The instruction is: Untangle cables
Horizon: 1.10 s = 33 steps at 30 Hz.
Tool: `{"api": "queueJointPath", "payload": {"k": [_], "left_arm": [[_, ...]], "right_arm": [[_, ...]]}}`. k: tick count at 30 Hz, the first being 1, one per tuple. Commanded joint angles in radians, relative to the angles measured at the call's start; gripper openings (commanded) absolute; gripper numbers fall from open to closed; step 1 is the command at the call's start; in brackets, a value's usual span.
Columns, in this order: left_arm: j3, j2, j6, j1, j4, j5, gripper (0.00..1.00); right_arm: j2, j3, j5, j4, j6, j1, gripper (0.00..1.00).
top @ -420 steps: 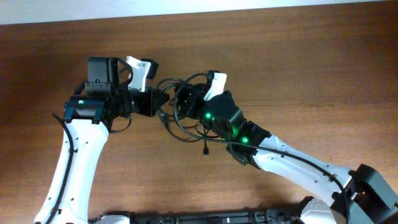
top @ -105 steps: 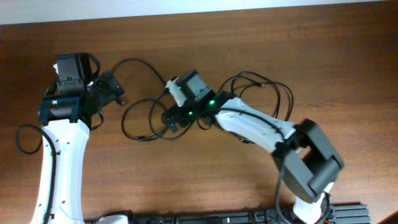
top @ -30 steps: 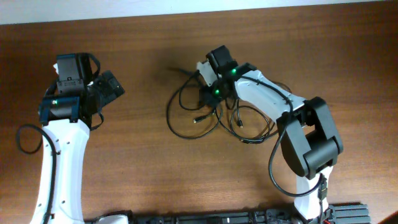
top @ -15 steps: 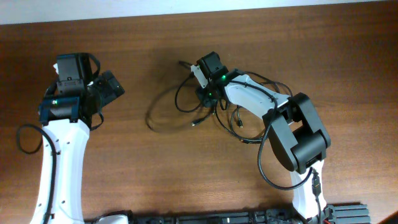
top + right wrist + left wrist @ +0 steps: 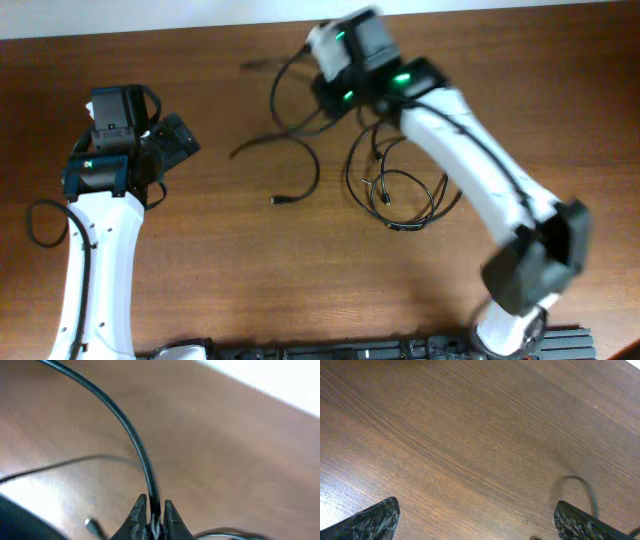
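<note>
Right gripper (image 5: 152,511): a second ago we saw it low over the heap with its fingers partly apart. Now it is pinched tight on one strand and has risen towards the far edge of the table (image 5: 250,290).
Lifted cable (image 5: 131,434): it rises out of the pinch in a taut arc. From overhead it hangs in a long open loop (image 5: 309,164) below the gripper.
Plug end (image 5: 279,201): the free tip of that strand lies on the wood near the middle of the table, just left of the heap and no longer buried in it.
Remaining coil (image 5: 404,196): it lies right of centre, and its loops cross each other. We cannot tell whether the raised strand is fully clear of it.
Left gripper (image 5: 178,142): it is now still, parked near the left edge. Its fingers (image 5: 376,517) are wide apart and hold nothing, with only bare wood between them.
Meaning for the task: we judge that one strand is being drawn out of the tangle. The separation has started but is not done, and the coil's crossed loops are yet to be dealt with.
Risk: pulling further may drag the coil along if the two are snagged.
</note>
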Motion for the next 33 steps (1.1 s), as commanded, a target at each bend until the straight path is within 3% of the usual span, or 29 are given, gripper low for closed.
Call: {"api": "queueJointPath", "payload": {"k": [1, 5, 8, 14, 17, 19, 22, 26, 33], "left_arm": [[0.013, -0.014, 0.008, 0.002, -0.002, -0.015, 0.99], [0.013, -0.014, 0.008, 0.002, -0.002, -0.015, 0.99], [0.013, -0.014, 0.008, 0.002, -0.002, -0.015, 0.99], [0.013, -0.014, 0.008, 0.002, -0.002, -0.015, 0.99], [0.013, -0.014, 0.008, 0.002, -0.002, -0.015, 0.99], [0.013, -0.014, 0.008, 0.002, -0.002, -0.015, 0.99], [0.013, -0.014, 0.008, 0.002, -0.002, -0.015, 0.99], [0.013, -0.014, 0.008, 0.002, -0.002, -0.015, 0.99], [0.013, -0.014, 0.008, 0.002, -0.002, -0.015, 0.99]], "right_arm": [[-0.131, 0.019, -0.005, -0.004, 0.004, -0.142, 0.04], [-0.283, 0.019, -0.005, 0.036, 0.005, -0.386, 0.04], [-0.397, 0.019, -0.006, 0.088, 0.068, -0.707, 0.04], [-0.397, 0.019, -0.005, 0.101, 0.094, -1.146, 0.04], [-0.334, 0.019, -0.005, 0.121, 0.058, -1.24, 0.04], [-0.238, 0.019, 0.032, 0.087, -0.05, -1.272, 0.04], [-0.118, 0.019, 0.362, 0.032, -0.048, -1.273, 0.04], [0.038, 0.019, 0.618, -0.006, -0.018, -1.279, 0.04], [0.258, 0.004, 0.624, -0.082, 0.05, -1.369, 0.07]]}}
